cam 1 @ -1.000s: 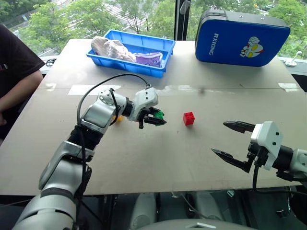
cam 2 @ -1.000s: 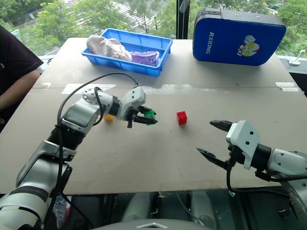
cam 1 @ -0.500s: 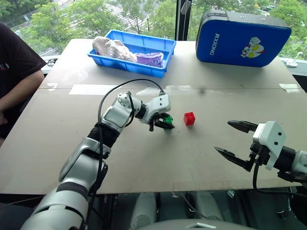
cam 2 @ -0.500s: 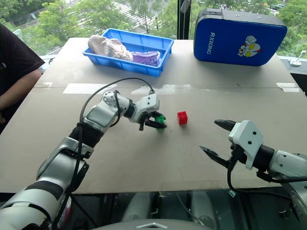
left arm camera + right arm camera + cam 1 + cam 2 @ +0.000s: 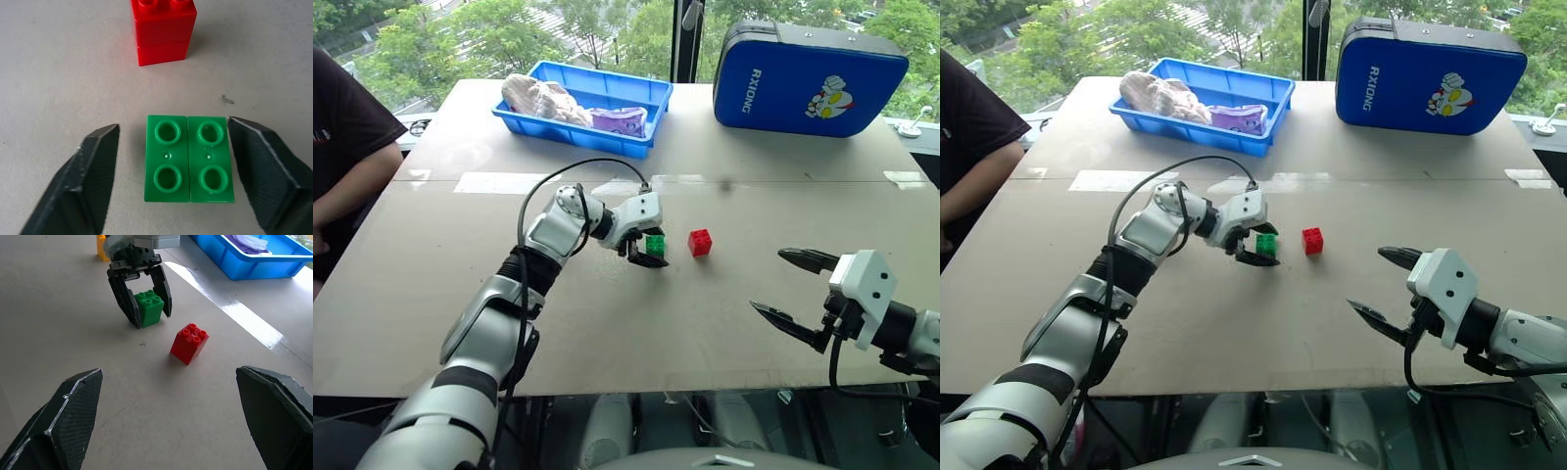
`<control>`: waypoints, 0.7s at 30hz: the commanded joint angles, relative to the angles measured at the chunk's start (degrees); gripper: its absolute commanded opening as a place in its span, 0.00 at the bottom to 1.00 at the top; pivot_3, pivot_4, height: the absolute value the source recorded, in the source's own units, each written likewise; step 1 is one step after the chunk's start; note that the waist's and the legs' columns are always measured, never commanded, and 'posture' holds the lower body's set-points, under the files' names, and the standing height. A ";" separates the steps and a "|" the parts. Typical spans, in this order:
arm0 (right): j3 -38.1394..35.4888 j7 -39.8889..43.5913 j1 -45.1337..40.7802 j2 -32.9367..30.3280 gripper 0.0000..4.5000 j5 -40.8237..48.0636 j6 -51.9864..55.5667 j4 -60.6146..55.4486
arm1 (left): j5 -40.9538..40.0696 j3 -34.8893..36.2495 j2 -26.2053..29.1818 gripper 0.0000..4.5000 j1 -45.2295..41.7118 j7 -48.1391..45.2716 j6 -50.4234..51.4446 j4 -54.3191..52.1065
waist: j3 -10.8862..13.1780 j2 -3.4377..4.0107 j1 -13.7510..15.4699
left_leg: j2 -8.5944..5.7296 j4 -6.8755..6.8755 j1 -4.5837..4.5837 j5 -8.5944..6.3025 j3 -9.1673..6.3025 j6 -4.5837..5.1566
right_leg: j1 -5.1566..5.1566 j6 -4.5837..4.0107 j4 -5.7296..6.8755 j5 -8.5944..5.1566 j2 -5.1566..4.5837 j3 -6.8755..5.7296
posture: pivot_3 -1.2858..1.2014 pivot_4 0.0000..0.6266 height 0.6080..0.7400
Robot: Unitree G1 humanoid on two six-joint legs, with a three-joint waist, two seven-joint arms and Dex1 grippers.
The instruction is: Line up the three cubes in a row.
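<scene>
Having just released, the left gripper point(image 5: 650, 251) is standing wide around the green cube point(image 5: 655, 245), now resting just beside the red cube point(image 5: 700, 242).

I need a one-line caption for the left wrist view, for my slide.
Open left gripper straddling the green cube on the table, red cube just beyond.

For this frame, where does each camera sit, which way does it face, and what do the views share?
Left eye, right eye: on the head, looking forward and down over the table; both arms show.
Left wrist: looks along the open left gripper down at the green cube, standing on the table between its fingers, with the red cube beyond.
Right wrist: looks past the open right gripper across the table toward the blue tray.
Shared: the green and red cubes.
</scene>
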 commanded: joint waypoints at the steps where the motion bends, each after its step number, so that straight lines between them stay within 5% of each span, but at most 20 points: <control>1: -0.63 -0.17 -0.45 0.03 1.00 0.49 -1.40 -1.38 | -3.38 4.80 3.55 0.99 0.29 -2.20 3.34 -7.08 | 0.00 0.00 -0.17 | 0.01 0.00 0.00 0.00 0.00 0.00 | 0.00 0.00 0.01 0.00 0.00 0.01 | 0.52 0.24 1.00; 8: 1.95 1.56 -1.24 0.45 1.00 0.69 -3.23 0.23 | -11.43 17.06 15.24 0.99 4.63 -2.29 16.71 -19.38 | 0.00 0.00 -0.19 | 0.06 0.00 0.02 0.00 -0.04 -0.01 | 0.00 0.00 0.06 -0.01 0.02 -0.03 | 0.52 0.24 1.00; 11: 3.37 1.95 -2.34 0.97 1.00 0.32 -4.58 1.50 | -9.52 22.22 18.03 0.99 8.22 7.52 21.59 -21.04 | -0.01 0.01 -0.14 | 0.07 0.00 0.05 0.00 -0.04 -0.01 | 0.00 0.02 0.06 -0.02 0.02 -0.03 | 0.52 0.24 1.00; 21: 5.62 4.05 -6.72 1.78 1.00 3.09 -6.40 3.15 | -7.06 34.15 6.16 0.99 24.64 40.60 41.65 -40.45 | -0.03 -0.25 0.25 | 0.10 0.09 0.13 0.01 -0.24 -0.01 | 0.27 0.02 0.03 0.00 -0.09 -0.17 | 0.52 0.24 1.00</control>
